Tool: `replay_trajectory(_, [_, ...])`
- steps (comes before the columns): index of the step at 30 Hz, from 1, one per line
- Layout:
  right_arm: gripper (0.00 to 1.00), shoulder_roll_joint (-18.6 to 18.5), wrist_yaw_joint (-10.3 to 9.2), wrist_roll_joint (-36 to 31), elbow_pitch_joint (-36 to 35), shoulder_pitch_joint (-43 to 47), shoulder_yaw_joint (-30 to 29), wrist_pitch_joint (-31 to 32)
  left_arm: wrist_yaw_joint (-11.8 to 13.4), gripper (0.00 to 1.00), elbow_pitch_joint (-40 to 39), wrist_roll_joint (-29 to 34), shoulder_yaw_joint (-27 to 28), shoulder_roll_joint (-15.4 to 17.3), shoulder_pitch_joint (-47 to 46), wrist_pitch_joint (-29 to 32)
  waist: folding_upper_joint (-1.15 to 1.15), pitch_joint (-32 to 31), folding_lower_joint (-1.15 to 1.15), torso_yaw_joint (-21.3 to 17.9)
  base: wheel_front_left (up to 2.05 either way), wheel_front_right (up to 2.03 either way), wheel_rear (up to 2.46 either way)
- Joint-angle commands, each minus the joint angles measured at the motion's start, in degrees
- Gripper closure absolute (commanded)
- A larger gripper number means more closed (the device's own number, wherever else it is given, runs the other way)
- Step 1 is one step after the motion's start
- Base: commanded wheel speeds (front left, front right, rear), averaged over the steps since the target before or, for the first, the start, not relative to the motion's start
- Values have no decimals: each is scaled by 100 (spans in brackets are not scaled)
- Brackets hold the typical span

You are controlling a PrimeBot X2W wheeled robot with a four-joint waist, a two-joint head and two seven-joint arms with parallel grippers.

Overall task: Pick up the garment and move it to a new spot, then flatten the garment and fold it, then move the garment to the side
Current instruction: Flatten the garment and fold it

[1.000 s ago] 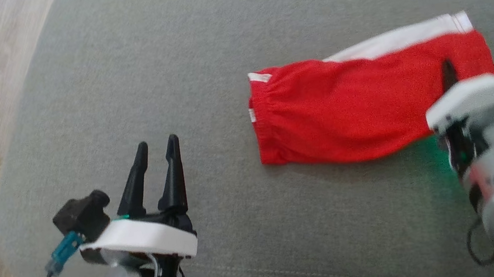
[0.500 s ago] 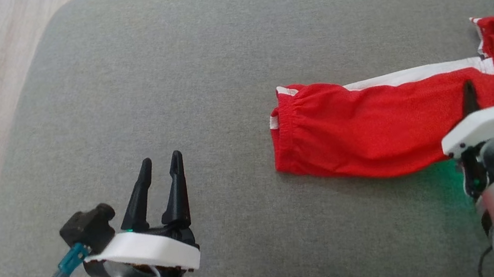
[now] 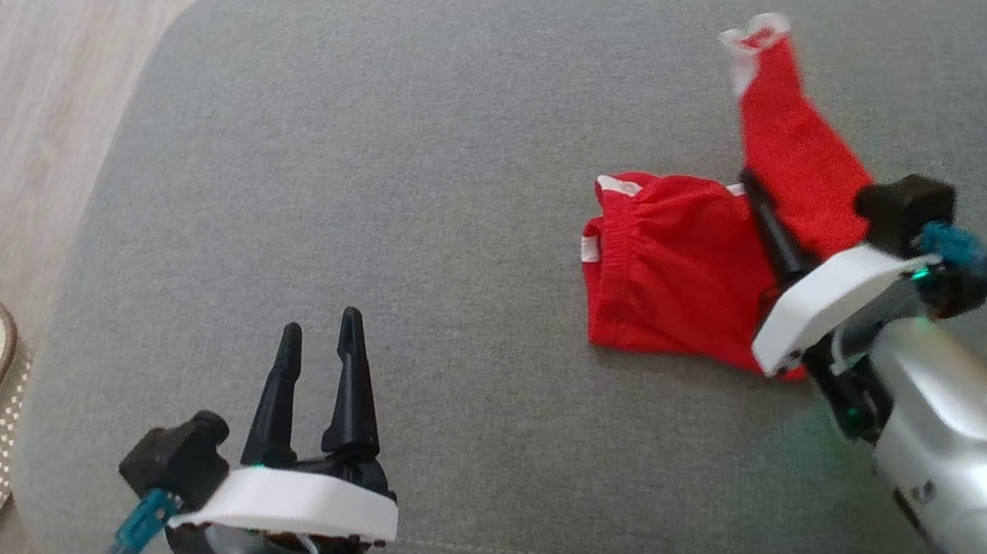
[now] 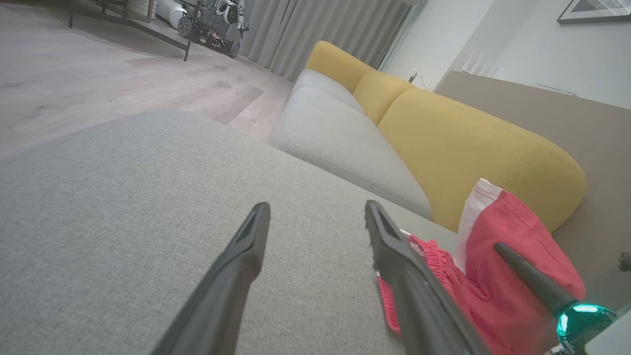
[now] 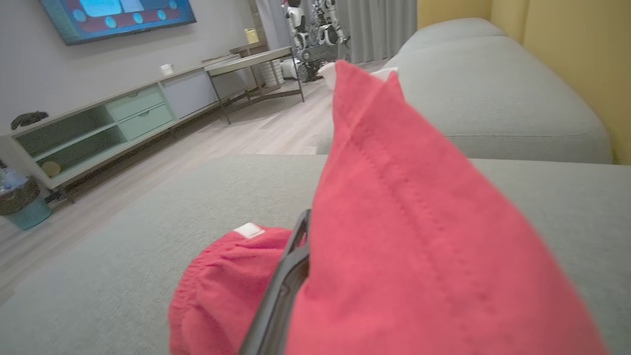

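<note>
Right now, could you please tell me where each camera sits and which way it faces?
Head view: on the head, looking down at the grey cushion; shows the open left gripper and the right gripper shut on the red garment.
Left wrist view: on the left wrist, looking along its fingers across the cushion toward the yellow backrest.
Right wrist view: on the right wrist, looking past the lifted garment toward a TV cabinet; one own finger shows.
Shared: all three show the garment.

The red fabric garment hides one finger of the right gripper; the picture's edge cuts off the cream perforated basket.
</note>
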Motion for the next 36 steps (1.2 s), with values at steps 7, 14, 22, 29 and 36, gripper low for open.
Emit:
replay_trajectory(7, [14,82,37,-39,-350,-7,705,-71,-34,0,-121,-14,190,53,-92,-70,0,-4,0,152,0,0,0])
replay_trajectory(14, [0,83,37,220,-606,39,1354,-75,-34,0,-87,-42,188,53,-100,-70,0,81,0,222,0,0,0])
replay_trajectory(22, [0,83,37,381,-185,-15,1953,497,-34,0,-84,-84,211,53,-136,-70,0,179,0,195,0,0,0])
replay_trajectory(29, [0,83,37,867,-117,-154,2291,762,-34,0,-67,-72,237,53,-155,-70,0,139,0,13,0,0,0])
replay_trajectory(36, [0,65,37,1004,-376,-182,2169,475,-34,0,-86,5,303,53,-109,-70,0,-33,0,-325,0,0,0])
